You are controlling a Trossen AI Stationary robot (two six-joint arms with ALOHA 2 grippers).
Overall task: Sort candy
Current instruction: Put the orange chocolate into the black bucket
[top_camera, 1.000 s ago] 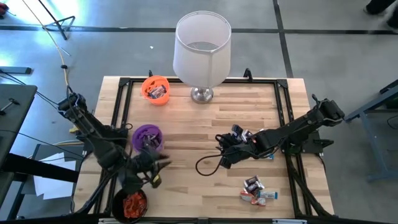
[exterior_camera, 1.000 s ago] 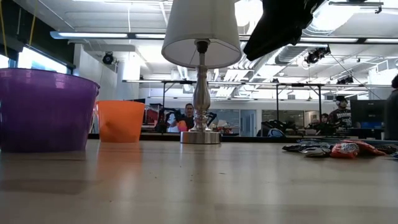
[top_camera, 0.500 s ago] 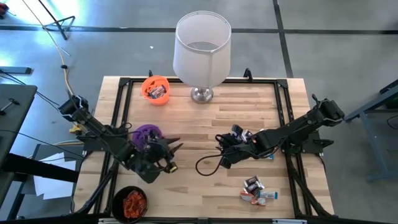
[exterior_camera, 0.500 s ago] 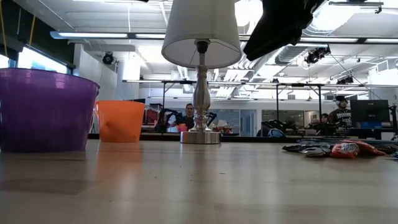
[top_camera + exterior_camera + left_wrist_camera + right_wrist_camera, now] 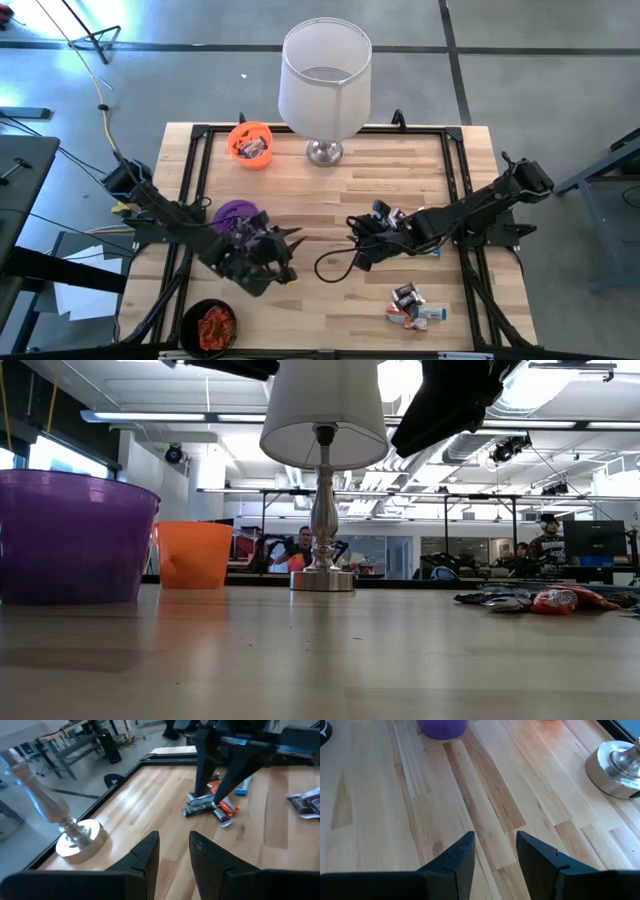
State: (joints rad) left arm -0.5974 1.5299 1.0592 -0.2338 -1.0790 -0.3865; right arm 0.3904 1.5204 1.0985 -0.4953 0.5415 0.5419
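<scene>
Wood table (image 5: pixel 330 190) | 3 cups | 2 candy (image 5: pixel 415 305) heaps | L tool (image 5: pixel 285 240) + R tool (image 5: pixel 352 240) ajar, empty

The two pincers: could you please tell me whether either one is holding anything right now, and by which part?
Nothing is held. The left pincer and the right pincer both show an empty gap between their fingers, above the bare wooden table.

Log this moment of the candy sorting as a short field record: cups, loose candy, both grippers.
purple cup: table's left side, candy inside
orange cup: far left, beside the lamp, candy inside
black cup: near left edge, orange-red candy inside
loose candy: small pile, near right of table
left gripper: beside purple cup, jaws open, empty
right gripper: above table's middle, jaws open, empty
</scene>
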